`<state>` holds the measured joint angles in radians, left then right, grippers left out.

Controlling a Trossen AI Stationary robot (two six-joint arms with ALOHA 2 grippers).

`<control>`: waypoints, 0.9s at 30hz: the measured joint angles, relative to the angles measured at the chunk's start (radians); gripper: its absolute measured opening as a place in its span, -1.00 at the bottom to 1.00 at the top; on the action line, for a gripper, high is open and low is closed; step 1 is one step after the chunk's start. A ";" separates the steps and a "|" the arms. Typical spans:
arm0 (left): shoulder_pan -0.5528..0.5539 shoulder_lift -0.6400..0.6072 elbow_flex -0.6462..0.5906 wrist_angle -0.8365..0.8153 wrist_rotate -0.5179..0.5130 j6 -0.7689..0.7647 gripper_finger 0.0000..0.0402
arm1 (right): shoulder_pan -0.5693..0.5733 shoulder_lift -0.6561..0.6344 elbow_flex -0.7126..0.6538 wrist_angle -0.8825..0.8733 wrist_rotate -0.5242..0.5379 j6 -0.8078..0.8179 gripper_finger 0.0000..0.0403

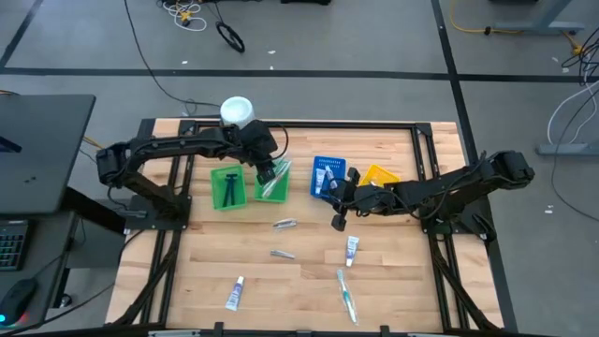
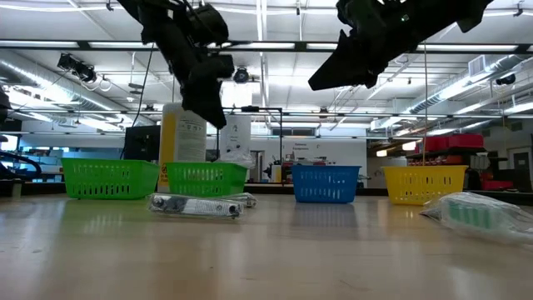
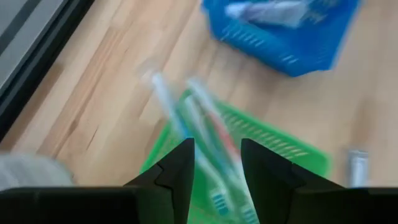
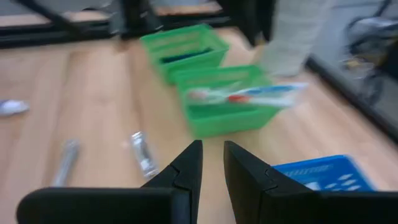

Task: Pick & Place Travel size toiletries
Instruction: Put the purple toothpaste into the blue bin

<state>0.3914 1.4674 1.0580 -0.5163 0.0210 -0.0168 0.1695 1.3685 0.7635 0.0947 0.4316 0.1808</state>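
1. The left gripper [image 1: 270,174] hangs over the second green bin [image 1: 272,183], near the far side of the worktop [image 1: 393,281]. Its fingers [image 3: 180,174] stand parted with nothing between them; wrapped toothbrushes [image 3: 205,134] lie in that bin directly below.
2. In the right wrist view those same toothbrushes [image 4: 249,95] rest across the bin, their wrapper poking out over one rim.
3. The first green bin [image 1: 226,187] sits just beside it and holds a dark item that looks like a razor [image 1: 226,190].
4. The right gripper [image 1: 338,210] hovers above bare wood, near the blue bin [image 1: 328,176] and the yellow bin [image 1: 378,174]. Its fingers [image 4: 186,171] are only a narrow gap apart and grip nothing.
5. The blue bin holds small white tubes [image 1: 323,178].
6. Left loose on the worktop: two silvery pieces [image 1: 284,224] and [image 1: 282,254] near the middle, a white tube with a blue mark [image 1: 352,247], another small tube [image 1: 235,294] towards the near edge, and a blue-and-white toothbrush [image 1: 346,294].
7. A big white-and-yellow canister [image 1: 236,111] stands at the far edge, behind the green bins.
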 joint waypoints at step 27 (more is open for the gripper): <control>-0.336 -0.385 -0.157 -0.028 -0.188 0.101 -0.40 | -0.007 0.134 0.000 0.166 -0.201 0.015 -0.38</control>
<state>0.0559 1.0822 0.9015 -0.5439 -0.1672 0.0844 0.1621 1.5021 0.7636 0.2611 0.2308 0.1960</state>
